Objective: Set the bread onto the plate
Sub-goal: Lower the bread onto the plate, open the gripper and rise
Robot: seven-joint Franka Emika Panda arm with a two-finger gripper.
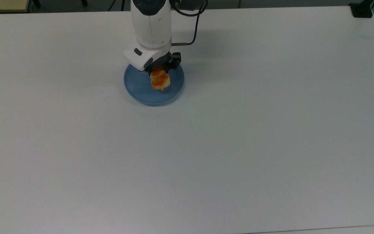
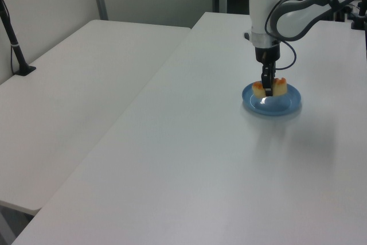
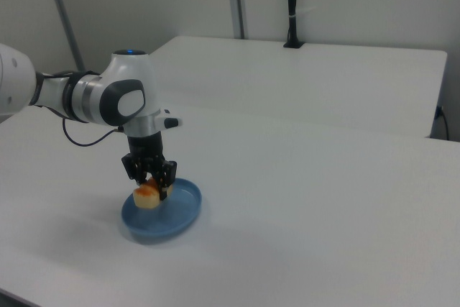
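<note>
In the top view, the gripper (image 1: 158,72) points down over the blue plate (image 1: 140,92), its black fingers clamped on the far end of the bread (image 1: 160,80). The bun's orange-brown glazed top faces the camera and its free end reaches toward the plate's middle, so the whole bun lies within the rim's outline. The plate sits on the white table (image 1: 239,139) toward the far edge, and a black cable (image 1: 192,31) loops beside the arm's white wrist. In the left view, the gripper (image 2: 267,87) hangs straight down from the arm, a dark finger crossing the front of the bread (image 2: 277,86), with pale ends of the bun showing on either side of it. The bun sits low over the plate (image 2: 281,106), about level with the rim; whether its underside touches the plate surface cannot be told from here. A second white table (image 2: 74,101) stands to the left view's left, with a black post (image 2: 12,41) on it. In the right view, the gripper (image 3: 151,185) grips the bread (image 3: 146,195) from above, the jaws closed against its sides. The bun is over the half of the plate (image 3: 176,213) toward the right view's left, very close to the blue surface.
</note>
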